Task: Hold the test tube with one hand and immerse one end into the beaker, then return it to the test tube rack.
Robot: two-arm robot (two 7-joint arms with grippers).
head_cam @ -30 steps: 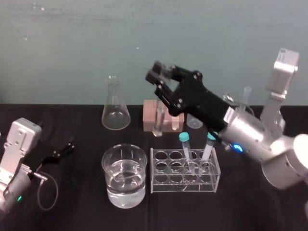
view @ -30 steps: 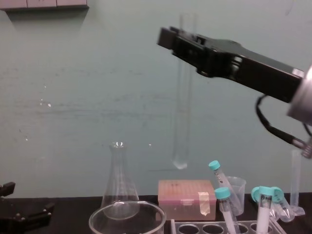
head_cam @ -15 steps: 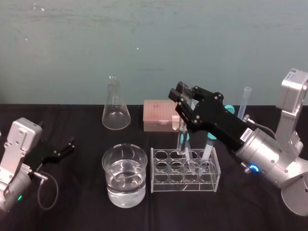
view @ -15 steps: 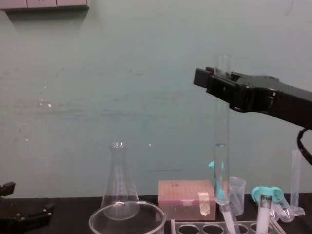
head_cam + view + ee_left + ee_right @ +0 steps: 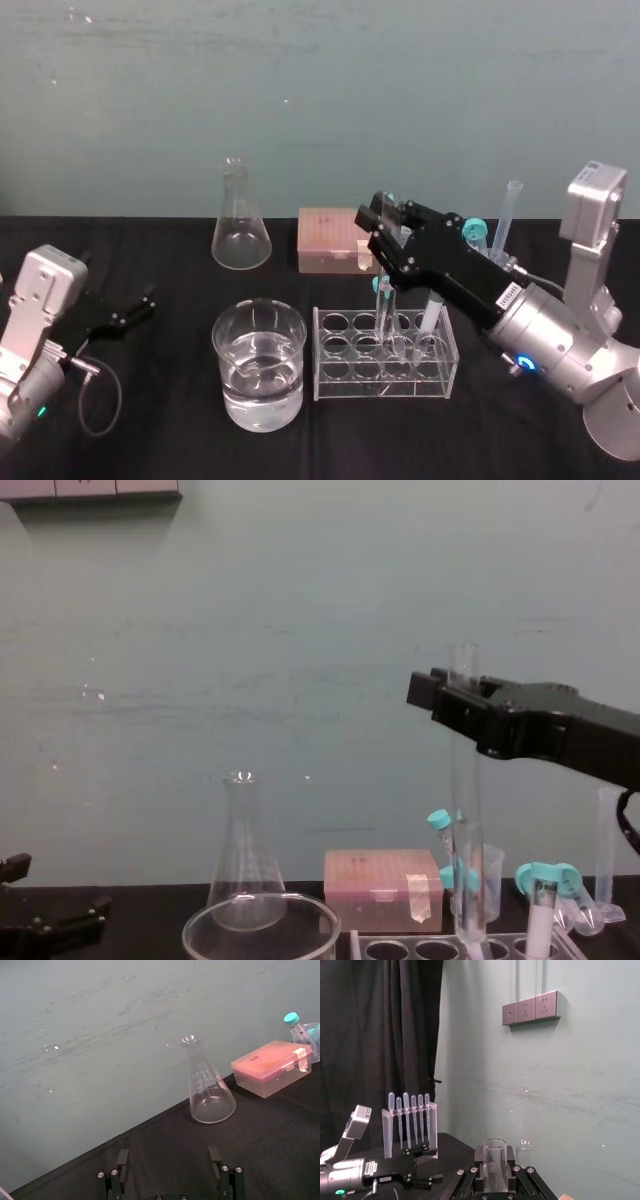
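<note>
Right gripper (image 5: pixel 383 222): my working tool. Its fingers are closed tight on the test tube (image 5: pixel 383 300) near the upper end, and the tube's rim stands clear above them. The gripper hangs over the test tube rack (image 5: pixel 330 383), with the arm reaching in from 4 o'clock in the head view.
Test tube: upright, close to vertical. The chest view puts its rounded lower end at the rack's top plate. The head view places it among the holes near the rack's middle — which hole, and how deep, I cannot tell.
Test tube rack: on the table at 3 o'clock of the beaker (image 5: pixel 258 400), just beside it. A teal-capped tube (image 5: pixel 432 312) leans in it toward the right end.
Beaker: upright with clear liquid inside, apart from the test tube.
Left gripper (image 5: pixel 168 1152): idle and low over the table at 9 o'clock of the beaker — fingers spread wide, nothing between them.
Flask (image 5: pixel 240 232): at 12 o'clock of the beaker, near the wall.
Pink box (image 5: pixel 326 240): at 12 o'clock of the rack, partly behind my right gripper.
</note>
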